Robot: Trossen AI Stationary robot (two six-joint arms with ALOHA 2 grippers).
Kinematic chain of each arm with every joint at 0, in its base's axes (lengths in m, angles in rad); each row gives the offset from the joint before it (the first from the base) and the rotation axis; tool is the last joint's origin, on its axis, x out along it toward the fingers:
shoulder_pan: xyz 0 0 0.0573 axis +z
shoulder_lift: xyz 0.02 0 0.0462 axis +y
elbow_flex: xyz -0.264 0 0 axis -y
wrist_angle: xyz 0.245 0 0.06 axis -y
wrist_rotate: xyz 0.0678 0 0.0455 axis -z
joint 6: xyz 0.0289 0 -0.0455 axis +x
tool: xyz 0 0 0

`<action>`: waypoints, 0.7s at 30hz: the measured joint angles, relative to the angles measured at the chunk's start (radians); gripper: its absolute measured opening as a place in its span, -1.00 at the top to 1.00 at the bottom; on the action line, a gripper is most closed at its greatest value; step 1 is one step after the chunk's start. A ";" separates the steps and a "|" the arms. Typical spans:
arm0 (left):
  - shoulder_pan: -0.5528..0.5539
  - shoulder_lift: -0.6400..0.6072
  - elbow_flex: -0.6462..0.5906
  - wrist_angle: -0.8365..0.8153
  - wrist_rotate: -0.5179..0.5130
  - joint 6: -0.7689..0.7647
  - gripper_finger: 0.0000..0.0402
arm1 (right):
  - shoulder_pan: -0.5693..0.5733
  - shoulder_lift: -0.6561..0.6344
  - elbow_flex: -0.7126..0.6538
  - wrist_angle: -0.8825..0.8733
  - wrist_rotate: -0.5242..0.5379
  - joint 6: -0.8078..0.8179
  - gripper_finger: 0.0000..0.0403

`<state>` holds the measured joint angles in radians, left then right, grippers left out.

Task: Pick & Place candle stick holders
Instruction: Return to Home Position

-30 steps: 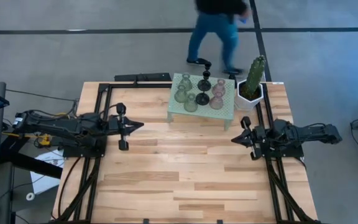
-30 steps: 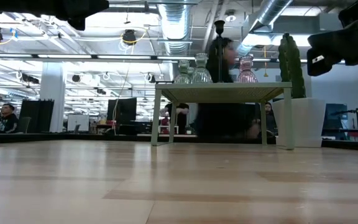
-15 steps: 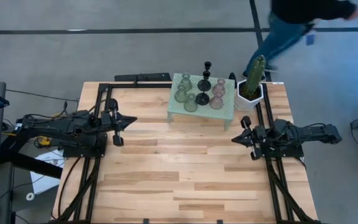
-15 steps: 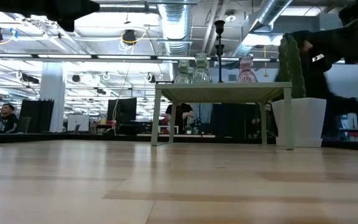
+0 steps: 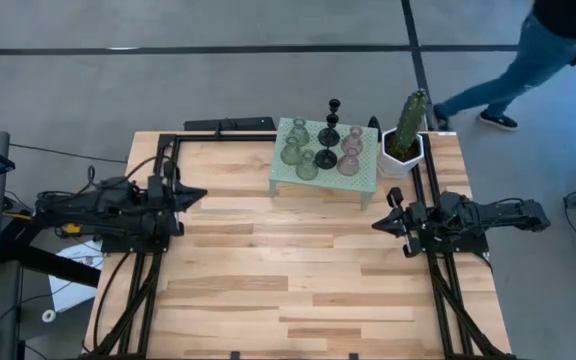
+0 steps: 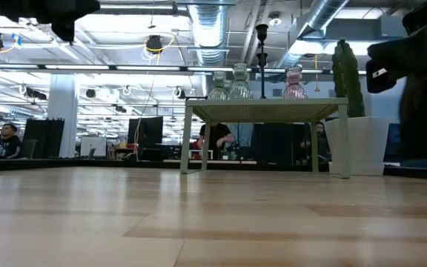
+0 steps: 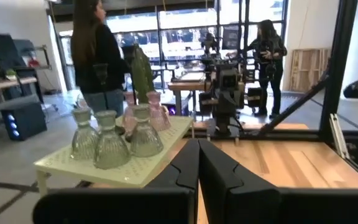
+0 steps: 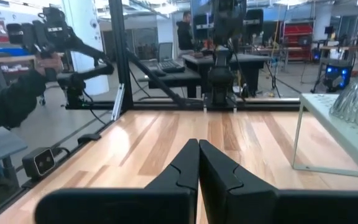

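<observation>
Crowding the mint stand [image 5: 364, 181] at twelve o'clock, the candle stick holders [image 5: 307, 166] look placed, so left claw [image 5: 201, 193] at nine and right claw [image 5: 377, 224] at three hang closed, empty.

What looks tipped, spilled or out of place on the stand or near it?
Nothing stands out. The holders stand upright on the stand, and the cactus is upright beside it. The left gripper and the right gripper are shut and empty, apart from the stand.
</observation>
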<state>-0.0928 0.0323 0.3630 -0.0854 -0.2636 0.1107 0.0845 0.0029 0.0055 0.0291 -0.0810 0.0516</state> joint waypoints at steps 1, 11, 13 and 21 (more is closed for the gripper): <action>0.000 0.002 0.000 -0.006 0.000 -0.004 0.97 | -0.001 0.000 0.000 0.006 0.000 -0.003 1.00; 0.000 -0.032 -0.008 -0.032 0.002 0.007 0.97 | 0.000 0.000 0.000 0.006 0.000 -0.005 1.00; 0.000 -0.033 -0.032 -0.037 0.002 -0.005 0.97 | 0.000 0.000 0.000 0.007 0.000 -0.006 1.00; 0.000 -0.031 -0.178 0.008 -0.002 -0.087 0.97 | 0.000 0.000 0.000 0.002 0.002 -0.009 1.00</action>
<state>-0.0929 0.0010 0.1854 -0.0773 -0.2657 0.0235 0.0841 0.0025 0.0051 0.0307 -0.0792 0.0429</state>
